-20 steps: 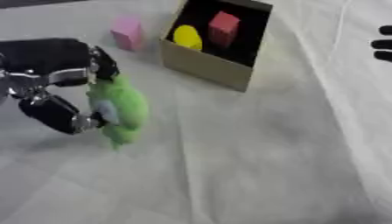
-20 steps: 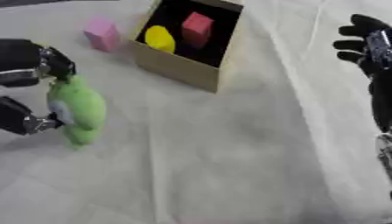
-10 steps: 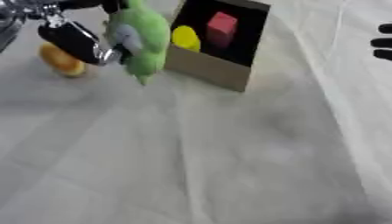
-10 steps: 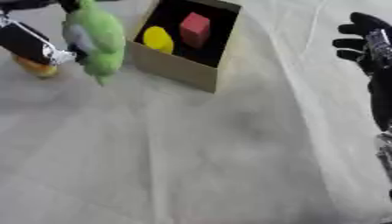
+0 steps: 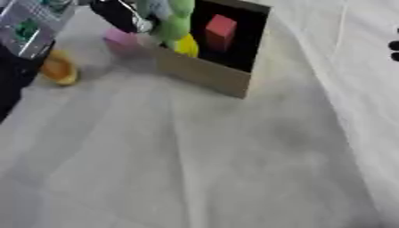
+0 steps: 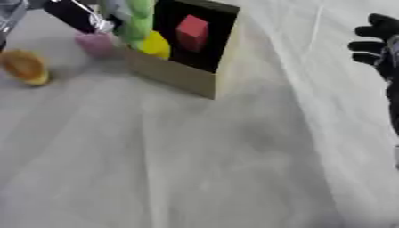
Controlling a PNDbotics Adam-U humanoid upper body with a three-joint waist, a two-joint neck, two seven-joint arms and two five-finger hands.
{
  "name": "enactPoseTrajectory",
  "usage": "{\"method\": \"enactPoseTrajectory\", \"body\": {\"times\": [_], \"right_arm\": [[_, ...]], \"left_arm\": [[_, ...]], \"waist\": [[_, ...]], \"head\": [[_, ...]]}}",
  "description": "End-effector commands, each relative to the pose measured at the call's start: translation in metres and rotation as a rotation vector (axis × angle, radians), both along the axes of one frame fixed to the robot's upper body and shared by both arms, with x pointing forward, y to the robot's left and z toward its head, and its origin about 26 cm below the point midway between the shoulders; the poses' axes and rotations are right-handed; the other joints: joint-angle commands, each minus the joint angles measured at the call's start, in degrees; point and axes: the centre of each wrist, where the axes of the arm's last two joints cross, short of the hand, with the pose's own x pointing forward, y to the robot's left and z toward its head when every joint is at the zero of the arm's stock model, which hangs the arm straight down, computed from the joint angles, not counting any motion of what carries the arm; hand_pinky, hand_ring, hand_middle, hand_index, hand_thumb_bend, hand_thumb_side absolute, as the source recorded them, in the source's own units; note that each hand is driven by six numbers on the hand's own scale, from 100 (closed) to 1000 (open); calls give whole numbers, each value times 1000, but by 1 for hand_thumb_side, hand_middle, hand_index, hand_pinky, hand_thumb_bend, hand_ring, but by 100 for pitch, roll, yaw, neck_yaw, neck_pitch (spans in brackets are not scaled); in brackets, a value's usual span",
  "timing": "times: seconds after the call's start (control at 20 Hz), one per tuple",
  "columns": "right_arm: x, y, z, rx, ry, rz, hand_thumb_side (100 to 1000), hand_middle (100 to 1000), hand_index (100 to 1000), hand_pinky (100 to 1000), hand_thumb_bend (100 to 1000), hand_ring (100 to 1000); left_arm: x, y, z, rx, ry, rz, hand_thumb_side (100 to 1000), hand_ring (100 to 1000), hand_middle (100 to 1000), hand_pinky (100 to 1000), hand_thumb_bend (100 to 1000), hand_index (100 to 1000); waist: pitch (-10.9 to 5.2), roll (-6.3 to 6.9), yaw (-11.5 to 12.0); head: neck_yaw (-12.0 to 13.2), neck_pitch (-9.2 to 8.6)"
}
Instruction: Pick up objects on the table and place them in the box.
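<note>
My left hand (image 5: 121, 13) is at the top left, its fingers curled round a green soft toy (image 5: 173, 22) held over the left edge of the cardboard box (image 5: 206, 75). Inside the box lie a red block (image 5: 220, 31) and a yellow object (image 5: 187, 46). A pink block (image 5: 121, 41) stands on the cloth just left of the box, and an orange object (image 5: 59, 69) lies further left. My right hand (image 6: 378, 44) hangs at the right edge, fingers relaxed and holding nothing.
A white, wrinkled cloth (image 5: 195, 156) covers the table. My left forearm (image 5: 27, 31) crosses the upper left corner above the orange object.
My left hand has carried the green toy up and to the right, from beside the box to over its left edge. The camera has also shifted. The right hand has stayed put.
</note>
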Motion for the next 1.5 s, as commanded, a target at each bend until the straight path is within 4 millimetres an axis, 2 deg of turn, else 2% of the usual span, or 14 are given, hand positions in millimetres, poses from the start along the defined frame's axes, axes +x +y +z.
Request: {"method": "enactPoseTrajectory", "body": {"times": [0.05, 0.35, 0.4, 0.45, 0.55, 0.7, 0.75, 1.0, 1.15, 1.35, 1.5], "right_arm": [[-1, 1, 9, -17, -24, 20, 926, 769, 844, 799, 100, 774], [-1, 3, 10, -12, -22, 31, 928, 769, 844, 799, 100, 774], [-1, 3, 10, -11, -21, 33, 928, 769, 844, 799, 100, 774], [-1, 4, 10, -10, -20, 34, 929, 769, 844, 798, 100, 774], [-1, 4, 10, -8, -19, 36, 929, 769, 844, 798, 100, 774], [-1, 4, 9, -5, -15, 35, 932, 769, 844, 798, 100, 774], [-1, 4, 8, -3, -12, 34, 932, 769, 844, 798, 100, 774], [-1, 3, 6, 1, 0, 32, 932, 769, 844, 798, 100, 774], [-2, 3, 5, 4, 5, 33, 931, 769, 844, 799, 100, 774], [-2, 3, 2, 9, 15, 30, 931, 769, 842, 799, 100, 774], [-3, 1, 0, 10, 24, 21, 929, 769, 842, 799, 100, 774]], "left_arm": [[8, 2, 10, -13, -83, 32, 137, 637, 566, 770, 100, 692], [20, 3, 7, -45, -133, 72, 153, 639, 568, 773, 100, 697], [22, 4, 6, -47, -133, 74, 184, 651, 583, 778, 100, 710], [23, 3, 4, -47, -130, 73, 213, 673, 612, 788, 138, 730], [24, 2, 0, -35, -112, 59, 347, 777, 750, 840, 314, 834], [25, 3, -3, -4, -81, 36, 436, 876, 852, 891, 483, 915], [25, 3, -3, 8, -75, 33, 451, 884, 860, 897, 521, 925], [24, 7, 1, 18, -76, 48, 451, 906, 885, 908, 580, 955], [23, 8, 2, 9, -76, 47, 448, 903, 880, 904, 580, 953], [21, 13, 4, -10, -78, 42, 410, 881, 848, 892, 482, 922], [19, 26, 7, -52, -89, 68, 393, 851, 806, 880, 431, 891]], "waist": [[-96, -17, -42], [-83, 8, -111], [-83, 10, -114], [-82, 11, -117], [-82, 13, -121], [-84, 12, -119], [-88, 11, -116], [-138, 9, -83], [-181, 4, -64], [-238, -11, -16], [-295, -30, 67]], "head": [[82, -126], [151, -184], [154, -193], [156, -197], [152, -189], [136, -172], [135, -161], [124, -116], [114, -95], [89, -27], [48, 50]]}}
